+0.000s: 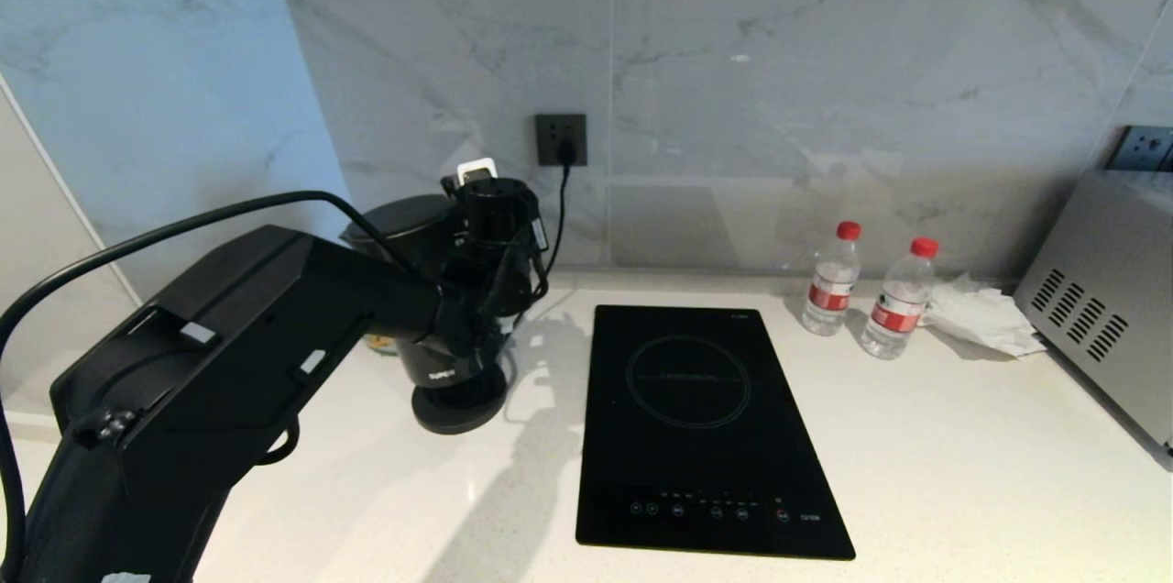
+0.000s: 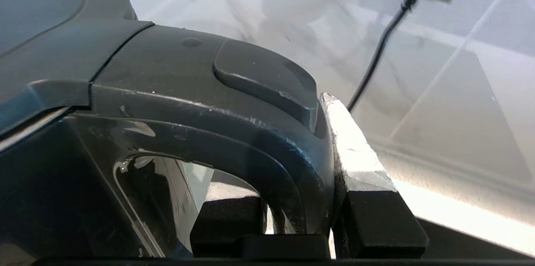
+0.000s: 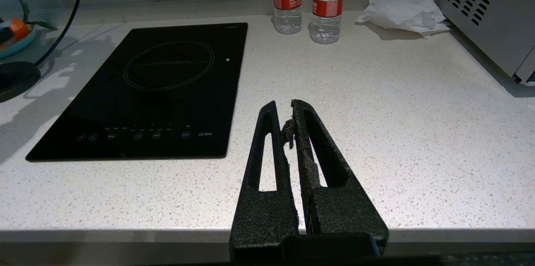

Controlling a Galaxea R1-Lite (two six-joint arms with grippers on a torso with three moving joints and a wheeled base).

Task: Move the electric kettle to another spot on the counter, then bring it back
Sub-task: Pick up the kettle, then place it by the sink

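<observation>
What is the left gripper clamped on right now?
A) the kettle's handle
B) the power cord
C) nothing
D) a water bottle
A: in the left wrist view the left gripper has its fingers pressed on either side of the electric kettle handle.

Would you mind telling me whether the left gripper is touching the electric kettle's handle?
Touching. The left wrist view shows the left gripper closed on the electric kettle's handle, with a pale finger pressed flat against its outer side.
</observation>
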